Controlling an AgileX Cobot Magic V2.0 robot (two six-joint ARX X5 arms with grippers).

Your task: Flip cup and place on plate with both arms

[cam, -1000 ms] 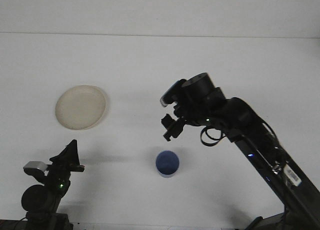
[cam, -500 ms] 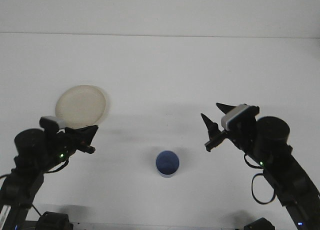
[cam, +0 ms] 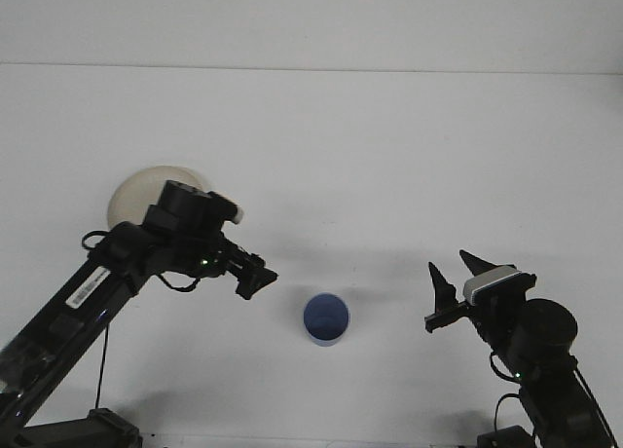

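Observation:
A blue cup (cam: pixel 325 318) stands upright on the white table, mouth up, near the front centre. The cream plate (cam: pixel 136 193) lies at the left, and my left arm covers its right part. My left gripper (cam: pixel 255 276) hangs just left of the cup and a little above it, not touching it. It points down and to the right. At the lower right, my right gripper (cam: pixel 458 275) is open with nothing between its fingers. It sits well to the right of the cup.
The white table (cam: pixel 370 156) stretches back to a pale wall. The left arm's links (cam: pixel 92 282) run from the lower left corner up toward the plate.
My left arm has reached forward and to the right, from beside the plate to close by the cup. My right gripper has drawn back toward the lower right. The cup has not moved.

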